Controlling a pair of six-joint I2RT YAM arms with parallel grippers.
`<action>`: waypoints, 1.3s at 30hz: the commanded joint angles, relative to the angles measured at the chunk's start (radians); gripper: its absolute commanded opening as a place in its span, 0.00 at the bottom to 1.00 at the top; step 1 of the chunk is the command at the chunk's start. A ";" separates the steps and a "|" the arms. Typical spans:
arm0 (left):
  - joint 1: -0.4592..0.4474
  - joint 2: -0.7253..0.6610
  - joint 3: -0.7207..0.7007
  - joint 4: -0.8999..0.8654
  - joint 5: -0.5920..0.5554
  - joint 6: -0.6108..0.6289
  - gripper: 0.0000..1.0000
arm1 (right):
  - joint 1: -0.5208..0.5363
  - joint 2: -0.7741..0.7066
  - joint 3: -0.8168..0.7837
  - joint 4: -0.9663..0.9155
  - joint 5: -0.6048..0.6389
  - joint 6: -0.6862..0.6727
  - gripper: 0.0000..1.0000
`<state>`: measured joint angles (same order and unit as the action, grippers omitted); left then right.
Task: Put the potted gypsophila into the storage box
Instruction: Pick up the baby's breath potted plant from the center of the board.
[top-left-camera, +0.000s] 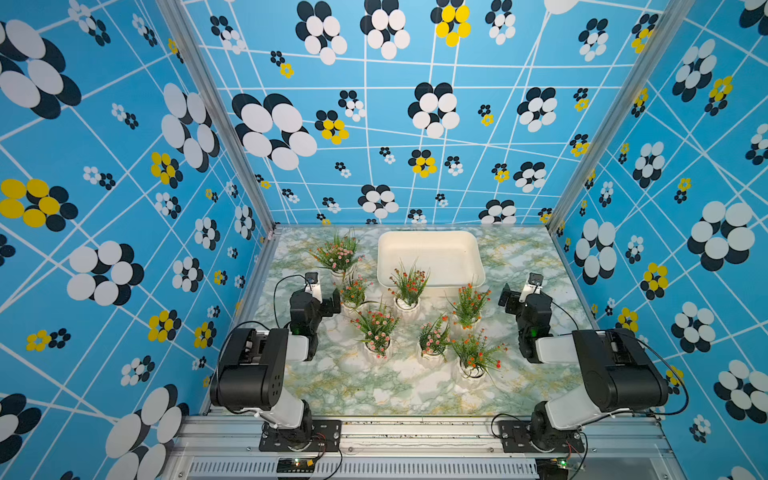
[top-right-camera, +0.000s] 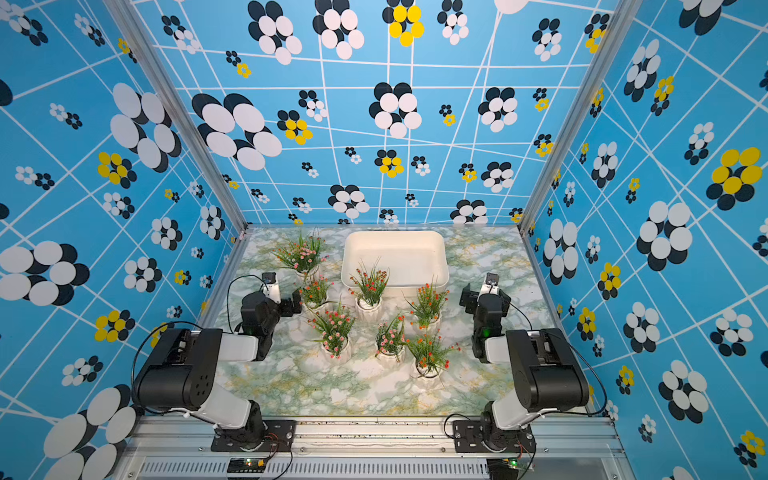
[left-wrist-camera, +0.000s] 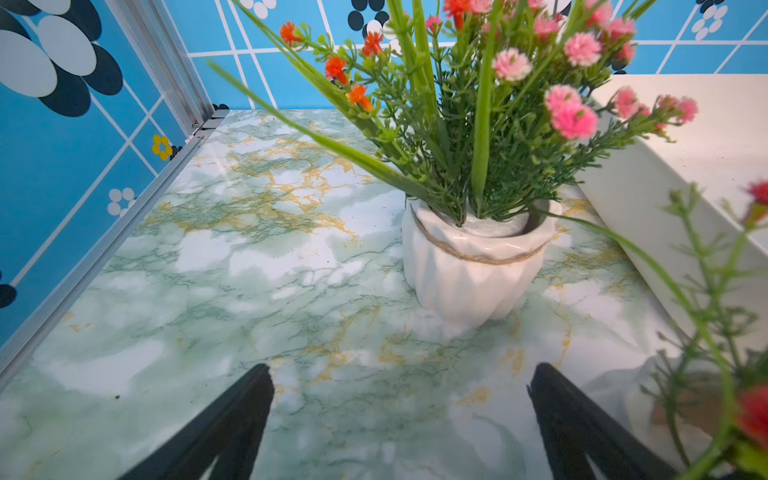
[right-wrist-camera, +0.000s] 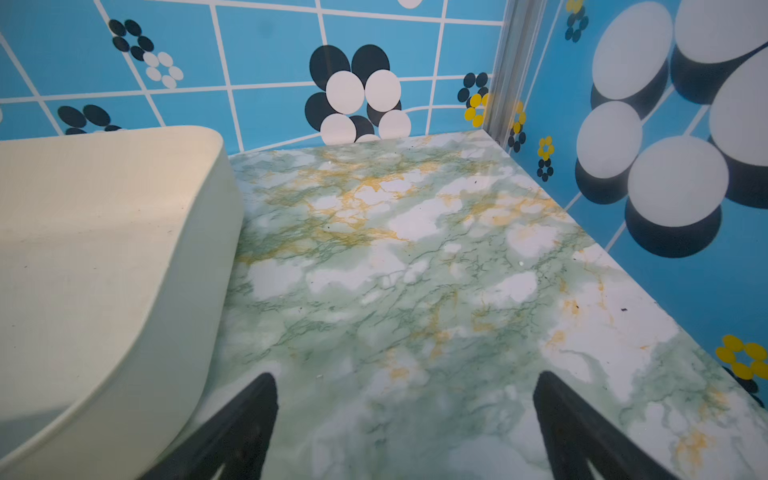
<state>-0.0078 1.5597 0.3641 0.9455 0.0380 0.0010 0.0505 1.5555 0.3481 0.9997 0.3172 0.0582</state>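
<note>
Box (top-left-camera: 436, 249) sat far centre on tabletop (top-left-camera: 353, 390); all seven pots (top-left-camera: 377, 348) stood outside it, one to its left and six clustered on its near side between the arms, one of these just beside its near wall; left fingers (left-wrist-camera: 245, 411) apart, holding nothing, facing the far-left pot (left-wrist-camera: 473, 266), not touching; right fingers (right-wrist-camera: 245, 415) apart, holding nothing, above bare tabletop right of the box.

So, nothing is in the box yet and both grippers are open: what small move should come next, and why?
Probably ease the left gripper forward to straddle the pink-flowered pot just ahead. Its jaws stand open and empty, that pot stands upright in front of them, and the storage box holds nothing.
</note>
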 joint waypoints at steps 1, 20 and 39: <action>0.003 -0.004 0.017 -0.010 0.016 0.002 0.99 | 0.004 0.007 0.011 -0.015 0.017 -0.012 0.99; 0.005 -0.004 0.017 -0.010 0.017 0.001 0.99 | 0.002 0.007 0.012 -0.019 0.015 -0.007 0.99; 0.025 -0.019 0.000 0.010 -0.024 -0.043 0.99 | -0.001 0.008 -0.025 0.051 0.019 -0.006 0.99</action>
<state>0.0029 1.5593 0.3641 0.9463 0.0364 -0.0143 0.0502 1.5555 0.3450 1.0061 0.3374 0.0586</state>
